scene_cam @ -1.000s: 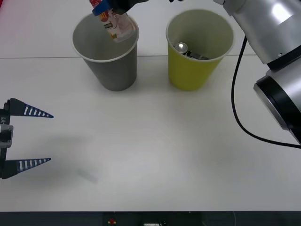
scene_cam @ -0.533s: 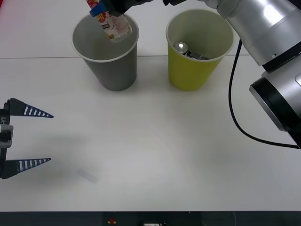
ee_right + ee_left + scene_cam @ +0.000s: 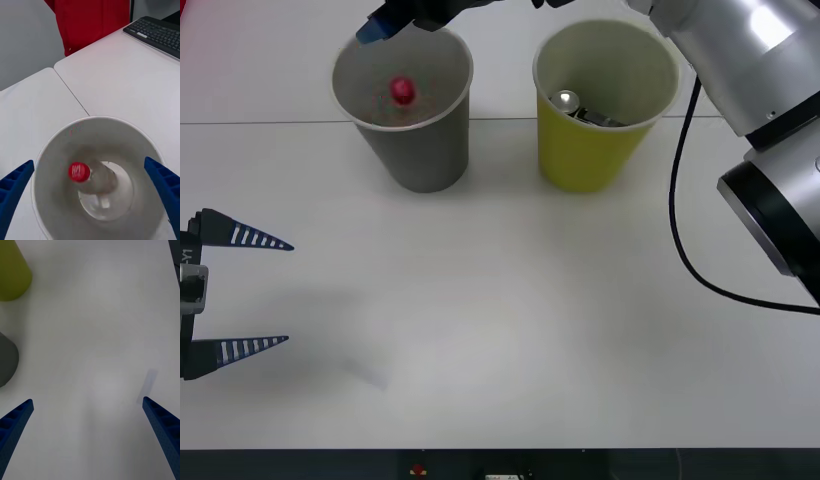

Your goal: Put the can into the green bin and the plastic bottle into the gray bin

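Observation:
The plastic bottle (image 3: 98, 180) stands inside the gray bin (image 3: 420, 155), and its red cap (image 3: 402, 90) shows below the rim. My right gripper (image 3: 395, 20) hovers open just above that bin with nothing between its fingers. In the right wrist view the blue fingers frame the gray bin's white rim (image 3: 101, 119). The can (image 3: 565, 99) lies in the green bin (image 3: 585, 150), its silver top showing. Over the table's near left, my left gripper (image 3: 240, 292) is parked open and holds nothing.
The two bins stand side by side at the table's back. A black cable (image 3: 680, 220) hangs from my right arm. A keyboard (image 3: 157, 32) lies on the table and a red object (image 3: 90, 22) beyond it. A faint pale mark (image 3: 150, 384) is on the near tabletop.
The bottle left my right gripper and dropped from above the rim into the gray bin. The right gripper opened. The left arm stayed still.

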{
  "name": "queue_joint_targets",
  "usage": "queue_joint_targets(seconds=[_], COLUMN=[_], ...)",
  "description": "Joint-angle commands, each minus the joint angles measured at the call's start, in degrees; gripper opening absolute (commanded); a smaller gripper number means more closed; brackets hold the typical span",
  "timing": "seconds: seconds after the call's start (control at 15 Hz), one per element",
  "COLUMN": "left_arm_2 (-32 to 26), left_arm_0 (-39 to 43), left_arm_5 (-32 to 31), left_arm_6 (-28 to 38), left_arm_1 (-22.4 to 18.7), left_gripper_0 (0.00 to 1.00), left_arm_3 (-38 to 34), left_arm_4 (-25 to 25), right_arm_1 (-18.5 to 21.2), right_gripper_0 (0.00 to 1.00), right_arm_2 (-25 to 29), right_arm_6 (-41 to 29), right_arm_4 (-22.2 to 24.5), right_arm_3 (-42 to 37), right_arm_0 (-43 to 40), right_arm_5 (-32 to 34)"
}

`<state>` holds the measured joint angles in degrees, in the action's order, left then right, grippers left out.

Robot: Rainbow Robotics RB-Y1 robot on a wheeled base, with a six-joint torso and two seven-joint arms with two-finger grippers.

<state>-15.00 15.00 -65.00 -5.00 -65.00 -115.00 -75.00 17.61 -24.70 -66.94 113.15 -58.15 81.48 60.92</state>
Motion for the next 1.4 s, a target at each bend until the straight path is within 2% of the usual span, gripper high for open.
queue_joint_targets(seconds=[0.07, 0.27, 0.53, 0.87, 1.2, 1.4], left_arm_2=[0.0, 0.0, 0.0, 0.0, 0.0, 0.0], left_arm_0=[0.0, 0.0, 0.0, 0.0, 0.0, 0.0], left_arm_5=[0.0, 0.0, 0.0, 0.0, 0.0, 0.0], left_arm_6=[0.0, 0.0, 0.0, 0.0, 0.0, 0.0], left_arm_1=[0.0, 0.0, 0.0, 0.0, 0.0, 0.0], left_gripper_0=[1.0, 1.0, 1.0, 1.0, 1.0, 1.0], left_arm_3=[0.0, 0.0, 0.0, 0.0, 0.0, 0.0], left_arm_4=[0.0, 0.0, 0.0, 0.0, 0.0, 0.0], right_arm_1=[2.2, 5.1, 10.2, 17.0, 25.5, 28.8], right_gripper_0=[1.0, 1.0, 1.0, 1.0, 1.0, 1.0], right_arm_2=[0.0, 0.7, 3.2, 10.7, 19.1, 24.3], right_arm_6=[2.3, 2.3, 1.9, 2.1, 4.3, 12.8], right_arm_4=[-4.3, -5.2, -5.1, -6.8, -12.3, -18.8], right_arm_3=[-0.1, -4.4, -17.5, -36.0, -54.4, -57.9], right_arm_0=[0.0, -1.8, -10.1, -21.6, -39.1, -47.8], right_arm_5=[1.4, 3.8, 4.9, 12.2, 12.4, 12.5])
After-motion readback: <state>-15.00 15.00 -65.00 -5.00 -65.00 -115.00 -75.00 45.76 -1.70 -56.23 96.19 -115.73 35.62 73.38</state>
